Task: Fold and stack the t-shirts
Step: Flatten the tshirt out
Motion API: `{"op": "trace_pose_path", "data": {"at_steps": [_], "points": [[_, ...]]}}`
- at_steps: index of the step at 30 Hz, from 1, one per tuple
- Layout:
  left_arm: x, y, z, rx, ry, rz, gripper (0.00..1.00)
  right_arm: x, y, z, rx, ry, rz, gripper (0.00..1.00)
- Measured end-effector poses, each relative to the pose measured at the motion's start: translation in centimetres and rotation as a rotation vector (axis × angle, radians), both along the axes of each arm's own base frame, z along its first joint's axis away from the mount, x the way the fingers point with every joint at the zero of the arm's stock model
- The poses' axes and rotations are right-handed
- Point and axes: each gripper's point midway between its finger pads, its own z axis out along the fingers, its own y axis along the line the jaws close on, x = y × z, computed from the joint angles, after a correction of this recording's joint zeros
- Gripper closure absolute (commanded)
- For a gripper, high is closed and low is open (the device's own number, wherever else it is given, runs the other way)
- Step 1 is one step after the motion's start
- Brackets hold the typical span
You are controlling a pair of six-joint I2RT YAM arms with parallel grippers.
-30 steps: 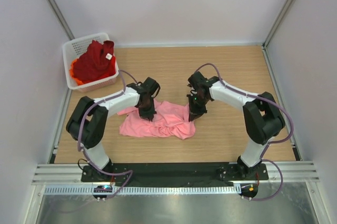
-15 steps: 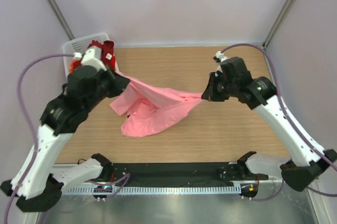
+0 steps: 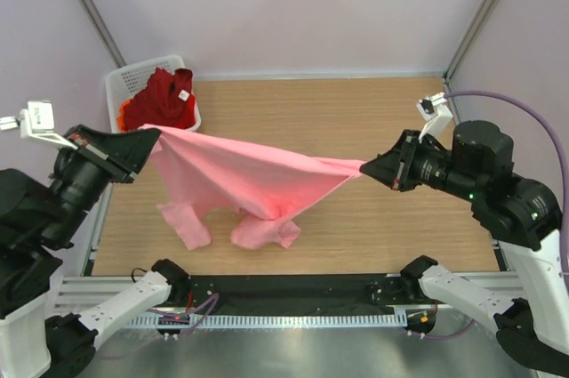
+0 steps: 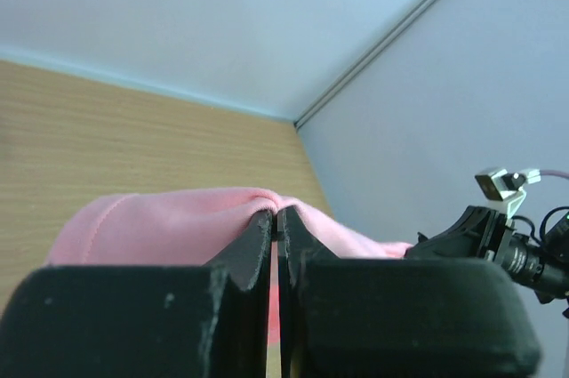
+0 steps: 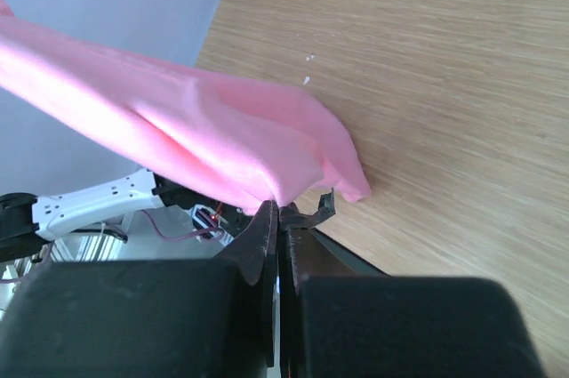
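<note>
Stretched midair: pink t-shirt; in basket: dark red t-shirt.

A t-shirt hangs above the middle of the table, its left end pinched in the left gripper and its right end in the right gripper. A basket sits at the far left corner, behind the left gripper, with more shirts in it.

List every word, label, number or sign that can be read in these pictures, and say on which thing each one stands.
No text can be read in any of the three views.
The small white tag on the dark red t-shirt in the white basket: too small to read.
The light pink t-shirt: plain, no print shows.
</note>
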Motion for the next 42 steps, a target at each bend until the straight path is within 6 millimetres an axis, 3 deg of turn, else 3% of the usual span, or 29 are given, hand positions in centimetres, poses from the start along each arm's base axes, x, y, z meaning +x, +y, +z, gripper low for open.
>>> {"op": "trace_pose_path", "data": {"at_steps": [6, 13, 18, 20, 22, 24, 26, 31, 34, 36, 39, 42], "points": [[-1.3, 0.8, 3.0, -0.015, -0.083, -0.007, 1.0, -0.6, -1.4, 2.5, 0.03, -0.057, -0.06, 0.99], [1.6, -1.9, 2.2, 0.045, -0.027, -0.045, 1.0, 2.0, -5.0, 8.1, 0.036, -0.184, -0.313, 0.99], [4.6, -5.1, -1.3, 0.128, 0.101, -0.108, 1.0, 3.4, -8.1, 10.7, 0.012, -0.261, -0.487, 0.99], [5.0, -6.5, -3.4, 0.147, 0.159, -0.157, 1.0, 3.6, -9.1, 11.5, 0.0, -0.289, -0.536, 0.99], [5.1, -7.8, -6.8, 0.156, 0.237, -0.208, 1.0, 3.5, -10.4, 12.4, -0.012, -0.325, -0.588, 0.99], [4.3, -8.5, -10.4, 0.159, 0.328, -0.248, 1.0, 3.1, -11.7, 13.4, -0.02, -0.363, -0.631, 0.99], [3.1, -9.0, -12.8, 0.147, 0.388, -0.289, 1.0, 2.5, -13.0, 14.5, -0.019, -0.403, -0.669, 0.99], [-0.2, -9.8, -13.7, 0.082, 0.408, -0.383, 1.0, 0.8, -15.1, 16.6, 0.002, -0.481, -0.719, 0.99], [-1.1, -9.8, -13.8, 0.049, 0.404, -0.405, 1.0, 1.1, -14.8, 17.7, 0.006, -0.514, -0.709, 0.99], [-1.5, -9.6, -14.4, 0.034, 0.41, -0.402, 1.0, 2.5, -13.6, 18.1, -0.005, -0.524, -0.683, 0.99], [-1.4, -8.9, -17.1, 0.044, 0.475, -0.35, 1.0, 6.7, -10.0, 17.9, -0.045, -0.52, -0.611, 0.99], [-1.0, -7.7, -22.1, 0.086, 0.606, -0.246, 1.0, 13.5, -4.1, 15.2, -0.102, -0.473, -0.509, 0.99]]}}
